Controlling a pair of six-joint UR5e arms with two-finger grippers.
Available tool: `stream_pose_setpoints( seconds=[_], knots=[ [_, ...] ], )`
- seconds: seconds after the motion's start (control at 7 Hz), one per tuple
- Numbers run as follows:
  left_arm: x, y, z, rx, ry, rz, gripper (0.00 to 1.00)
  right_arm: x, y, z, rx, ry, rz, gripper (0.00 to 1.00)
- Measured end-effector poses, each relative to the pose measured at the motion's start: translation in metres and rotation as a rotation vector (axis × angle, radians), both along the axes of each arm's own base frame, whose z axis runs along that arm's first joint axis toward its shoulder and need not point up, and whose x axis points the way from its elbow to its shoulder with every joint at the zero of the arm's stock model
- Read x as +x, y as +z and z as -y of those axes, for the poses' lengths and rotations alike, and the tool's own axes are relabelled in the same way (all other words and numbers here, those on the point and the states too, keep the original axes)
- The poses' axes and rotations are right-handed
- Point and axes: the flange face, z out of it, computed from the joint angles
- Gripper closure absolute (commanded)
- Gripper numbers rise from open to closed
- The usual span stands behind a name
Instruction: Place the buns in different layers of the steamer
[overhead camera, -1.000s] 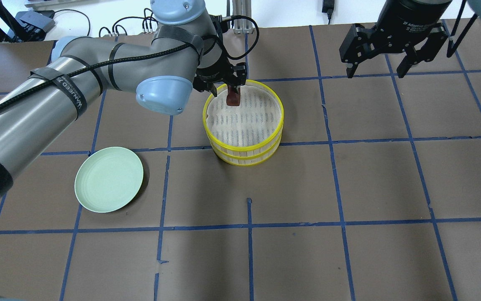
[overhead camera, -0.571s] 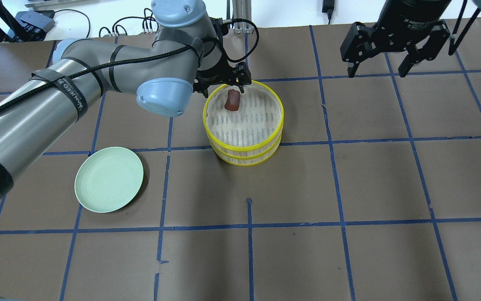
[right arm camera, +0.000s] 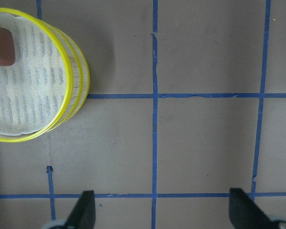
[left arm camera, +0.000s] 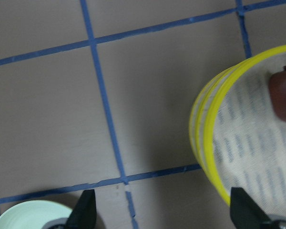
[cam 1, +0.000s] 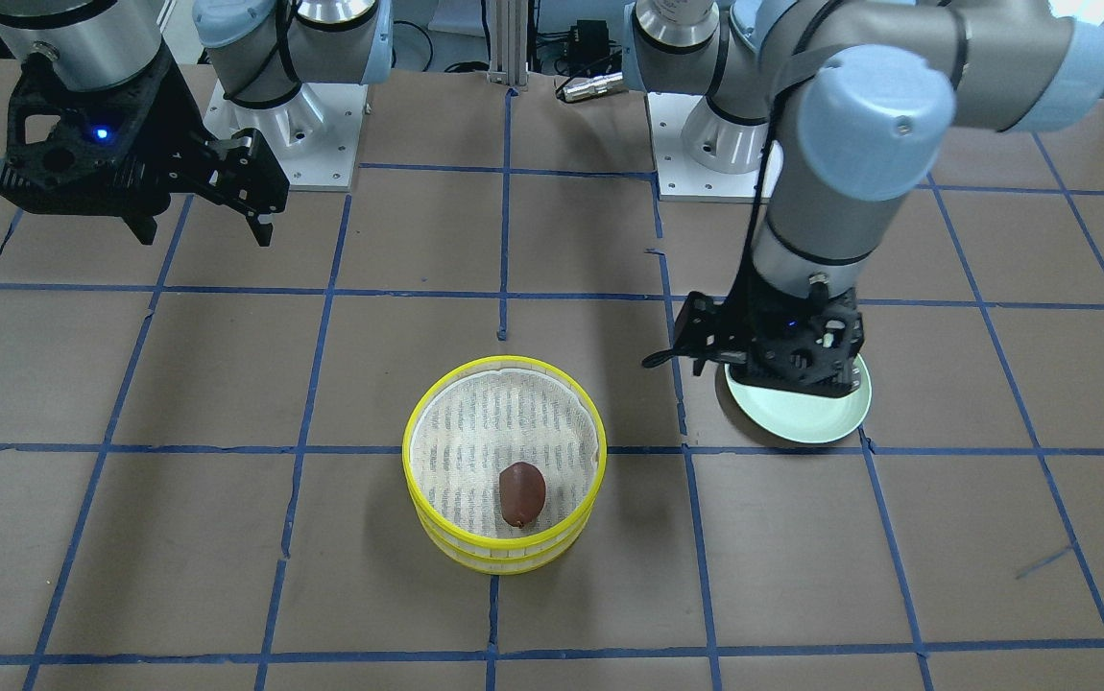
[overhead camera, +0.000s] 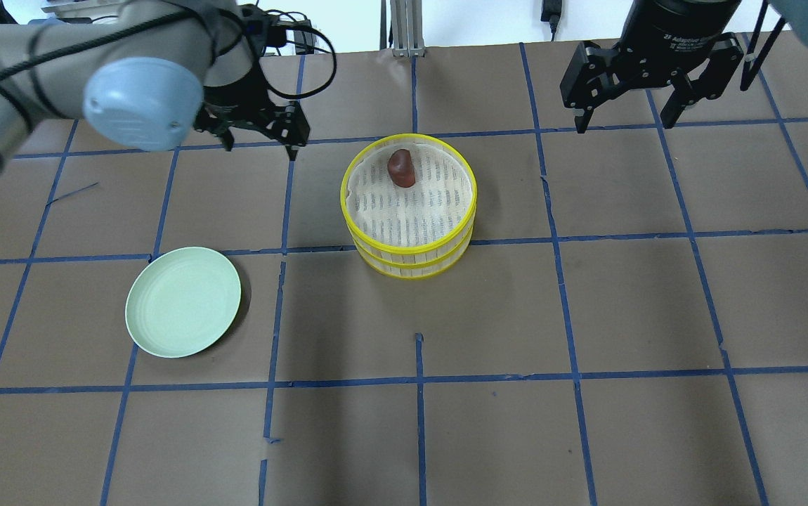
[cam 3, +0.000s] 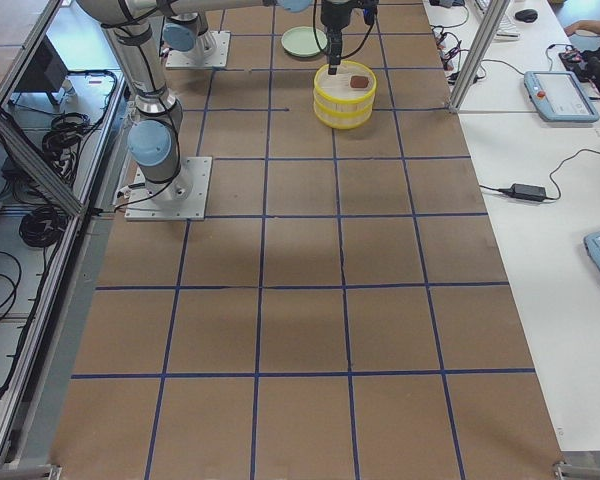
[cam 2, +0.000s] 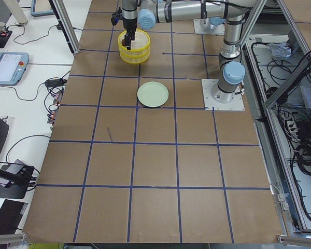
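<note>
The steamer (overhead camera: pixel 408 247) is two yellow-rimmed trays stacked one on the other, at the table's middle back. The dark reddish-brown bun (overhead camera: pixel 401 169) lies free on the top tray's mesh near the far rim; it also shows in the front view (cam 1: pixel 521 493) and the left wrist view (left arm camera: pixel 282 95). The white bun shows in no view. My left gripper (overhead camera: pixel 261 147) is open and empty, raised to the left of the steamer. My right gripper (overhead camera: pixel 625 125) is open and empty, high at the back right.
A pale green plate (overhead camera: pixel 183 302) lies empty at the front left of the steamer. Blue tape lines grid the brown table. Cables and arm bases are along the far edge.
My left gripper has let go of the dark bun into the top tray, then drawn back to the left, away from the steamer. The right gripper has barely moved.
</note>
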Motion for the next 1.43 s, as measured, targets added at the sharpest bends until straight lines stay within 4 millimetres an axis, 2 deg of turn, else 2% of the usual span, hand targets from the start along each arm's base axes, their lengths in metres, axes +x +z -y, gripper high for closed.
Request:
stream_pose_setpoints(
  seconds=[0.14,0.29,0.43,0.57,0.71,1.14,1.43],
  knots=[
    [0.034,0.025,-0.020,0.041,0.037,-0.007,0.00,-0.003,0.000,0.000,0.001,-0.005,0.000,0.00],
    [0.051,0.045,-0.037,0.053,0.065,-0.016,0.00,-0.004,-0.001,0.000,0.001,-0.008,0.000,0.00],
    [0.058,0.065,-0.052,0.046,0.078,-0.019,0.00,-0.005,-0.001,-0.001,0.003,-0.006,-0.002,0.00],
    [0.059,0.081,-0.064,0.030,0.081,-0.021,0.00,-0.005,-0.002,-0.001,0.004,-0.002,-0.005,0.00],
    [0.054,0.088,-0.072,0.021,0.075,-0.033,0.00,-0.005,-0.002,-0.002,0.003,0.001,-0.007,0.00],
    [0.030,0.082,-0.079,0.026,0.037,-0.087,0.00,-0.006,-0.002,-0.002,0.003,0.002,-0.005,0.00],
    [0.023,0.080,-0.079,0.026,0.019,-0.088,0.00,-0.010,-0.002,-0.001,0.002,0.003,-0.012,0.00]
  ],
)
